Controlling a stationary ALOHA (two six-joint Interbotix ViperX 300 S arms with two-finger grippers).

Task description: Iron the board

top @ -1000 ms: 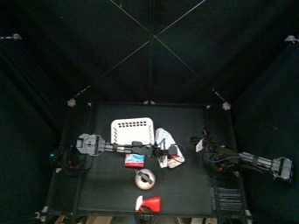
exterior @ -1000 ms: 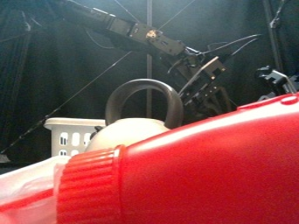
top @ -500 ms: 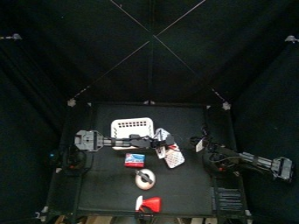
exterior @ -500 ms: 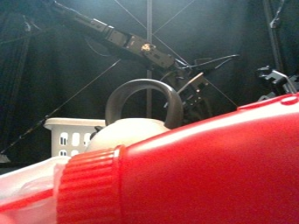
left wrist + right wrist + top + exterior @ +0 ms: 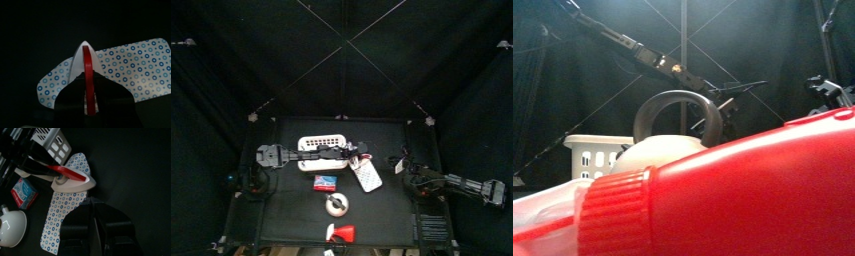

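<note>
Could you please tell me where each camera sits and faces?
Top: high overhead, facing straight down at the table; both arms show.
Front: table's edge, facing level past a red object to the basket; left arm above.
Left wrist: on the left arm, facing the iron over the board; left gripper shows.
Right wrist: on the right arm, facing the same iron and board; right gripper shows.

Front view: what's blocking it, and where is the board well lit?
Front view: a red object fills the foreground, hiding the board. Left wrist view: board bright against black, under the iron. Right wrist view: both clearly lit.
</note>
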